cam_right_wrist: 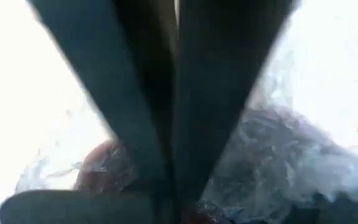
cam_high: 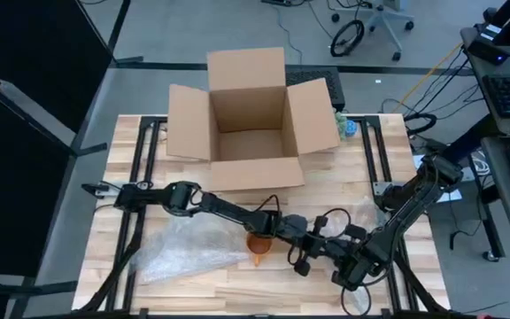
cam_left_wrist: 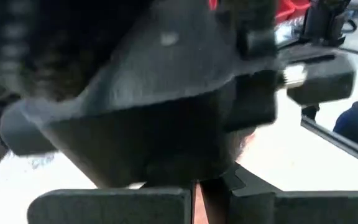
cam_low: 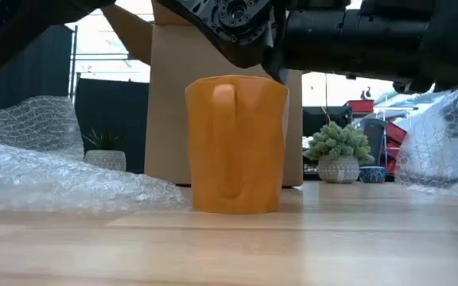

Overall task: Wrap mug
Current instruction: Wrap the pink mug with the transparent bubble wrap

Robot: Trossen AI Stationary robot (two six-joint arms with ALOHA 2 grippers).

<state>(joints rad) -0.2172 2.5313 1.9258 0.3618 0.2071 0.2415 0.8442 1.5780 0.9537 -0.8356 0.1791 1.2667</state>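
An orange mug [cam_high: 258, 245] [cam_low: 237, 143] stands upright on the wooden table, its handle toward the near edge. A sheet of bubble wrap [cam_high: 184, 250] [cam_low: 46, 175] lies on the table to its left, and more bubble wrap [cam_high: 363, 217] [cam_low: 444, 143] to its right. My left arm reaches across from the left, over the mug's far side. Its gripper [cam_high: 306, 232] [cam_left_wrist: 194, 199] is just right of the mug, shut to a thin slit. My right gripper [cam_high: 326, 257] [cam_right_wrist: 174, 93] comes in from the right, shut, with wrap showing beyond its fingers. My right gripper's shut fingers [cam_right_wrist: 216, 93] stand in front of the bubble wrap [cam_right_wrist: 291, 155]; I cannot tell whether they touch it. My left gripper touches nothing that shows.
An open cardboard box [cam_high: 248, 124] stands at the far middle of the table, behind the mug. A small potted plant [cam_low: 339, 155] sits at the far right. Bare wood lies along the near edge [cam_high: 237, 297].
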